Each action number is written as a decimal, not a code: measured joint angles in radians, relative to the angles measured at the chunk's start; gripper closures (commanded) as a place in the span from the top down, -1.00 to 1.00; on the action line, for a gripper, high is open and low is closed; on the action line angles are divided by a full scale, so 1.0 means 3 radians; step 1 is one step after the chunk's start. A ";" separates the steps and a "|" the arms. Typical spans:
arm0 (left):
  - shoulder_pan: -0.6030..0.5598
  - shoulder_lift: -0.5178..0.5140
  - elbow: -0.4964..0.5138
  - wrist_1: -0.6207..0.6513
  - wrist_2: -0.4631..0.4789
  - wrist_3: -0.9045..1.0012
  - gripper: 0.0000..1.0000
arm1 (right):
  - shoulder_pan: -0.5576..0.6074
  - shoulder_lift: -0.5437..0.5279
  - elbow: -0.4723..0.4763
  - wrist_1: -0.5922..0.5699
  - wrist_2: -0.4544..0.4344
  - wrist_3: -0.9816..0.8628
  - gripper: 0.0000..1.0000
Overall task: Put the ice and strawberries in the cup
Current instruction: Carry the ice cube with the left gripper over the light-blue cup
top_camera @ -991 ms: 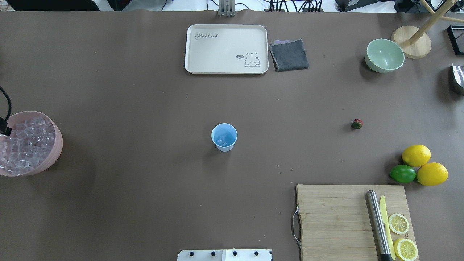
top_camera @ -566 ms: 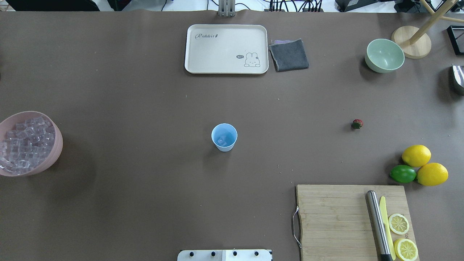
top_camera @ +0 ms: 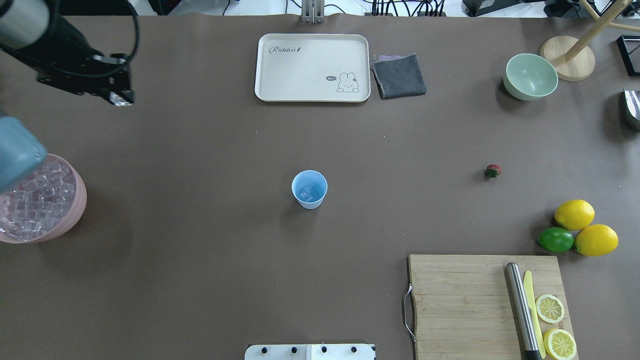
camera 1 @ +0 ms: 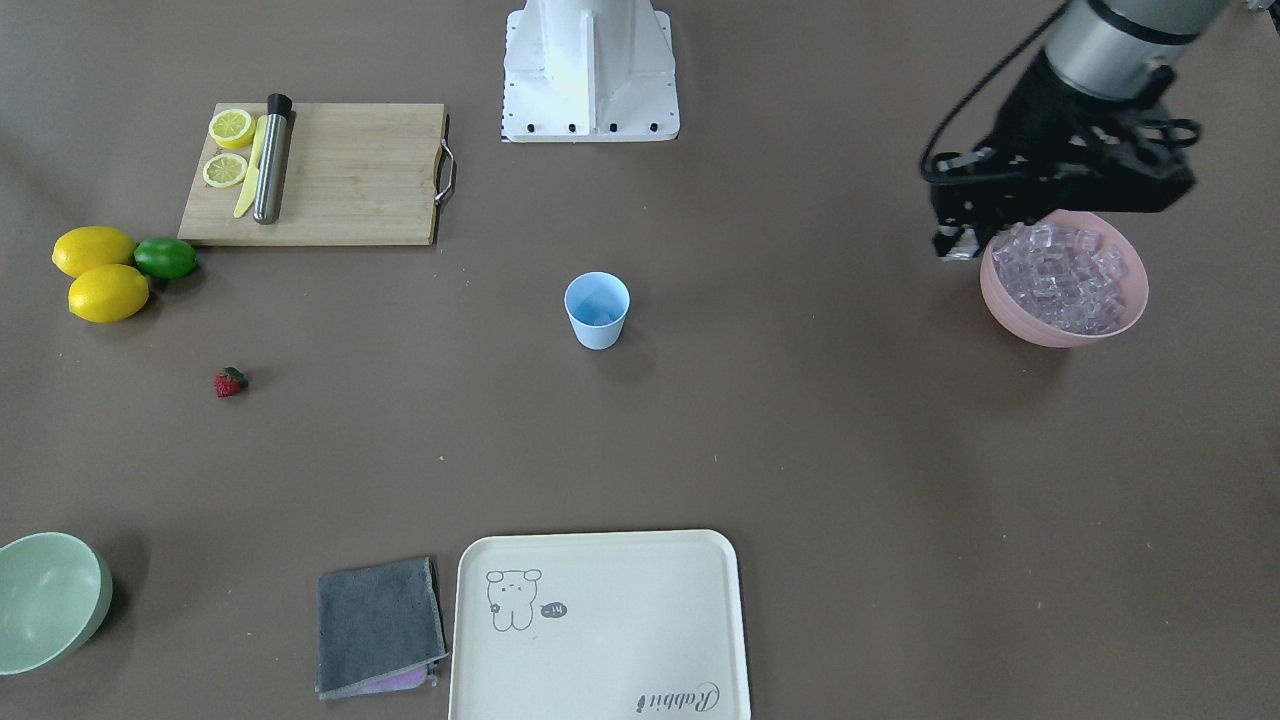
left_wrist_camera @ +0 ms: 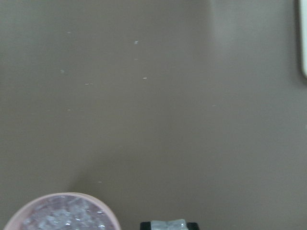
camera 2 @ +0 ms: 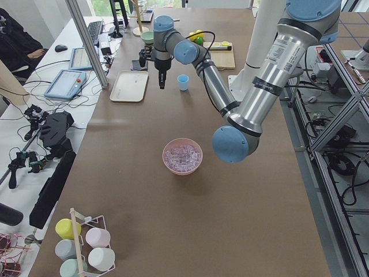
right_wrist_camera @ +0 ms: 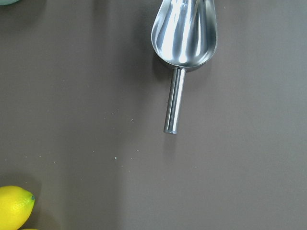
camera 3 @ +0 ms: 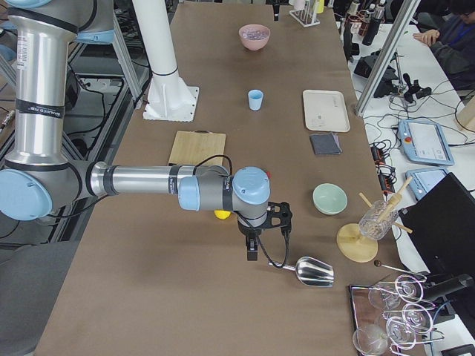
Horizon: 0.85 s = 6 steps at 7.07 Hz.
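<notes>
- Pink bowl (top_camera: 80, 200): far left of the cup, at the edge of the overhead view, which cuts off its rim. It is heaped with ice (top_camera: 40, 200). A blue-grey arm joint covers its upper left part.
- Left gripper (top_camera: 121, 98): left of the cup and beyond it, raised over bare worktop (top_camera: 200, 275), apart from the pink bowl. The jaws pinch one clear ice cube (left_wrist_camera: 168, 224). The bottom edge of the wrist view cuts off the cube and fingertips, so only their tops show.
- Cup (top_camera: 309, 189): upright at mid-worktop, open end up. Pale cube shapes lie at its bottom; their number cannot be made out.
- Strawberry (top_camera: 492, 171): right of the cup and well apart from it, lying alone on the worktop.
- Scoop (right_wrist_camera: 184, 38): far right of the cup, past the strawberry. It is metal and lies flat. The overhead view shows only a sliver of it.
- Right gripper (camera 3: 256, 252): far right of the cup, hanging just beside the scoop's handle. It shows only in the right side view, so the position of its jaws cannot be told.
</notes>
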State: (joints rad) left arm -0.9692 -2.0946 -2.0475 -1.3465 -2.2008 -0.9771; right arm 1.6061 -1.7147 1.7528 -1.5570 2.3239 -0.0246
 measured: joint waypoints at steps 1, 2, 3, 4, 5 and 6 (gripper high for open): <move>0.0310 -0.0175 0.0187 -0.0482 0.0043 -0.0481 -1.00 | 0.0000 0.0002 0.0000 0.0000 -0.0001 -0.0001 1.00; 0.0585 -0.0266 0.0387 -0.0880 0.0224 -0.0742 -1.00 | 0.0000 0.0002 -0.0002 0.0000 -0.0003 -0.0003 1.00; 0.0843 -0.0308 0.0584 -0.1178 0.0499 -0.0846 -1.00 | 0.0000 0.0001 -0.0002 0.0001 -0.0003 -0.0004 1.00; 0.1038 -0.0333 0.0768 -0.1437 0.0684 -0.0885 -1.00 | 0.0000 0.0000 -0.0001 0.0003 -0.0001 -0.0005 1.00; 0.1173 -0.0380 0.0910 -0.1611 0.0802 -0.0904 -1.00 | 0.0000 -0.0001 0.0001 0.0005 -0.0001 -0.0006 1.00; 0.1276 -0.0458 0.1026 -0.1692 0.0905 -0.0919 -1.00 | 0.0000 -0.0001 0.0001 0.0005 -0.0003 -0.0007 1.00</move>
State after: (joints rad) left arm -0.5865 -2.2320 -1.7399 -1.8541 -1.9291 -1.2527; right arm 1.6061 -1.7149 1.7532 -1.5555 2.3230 -0.0267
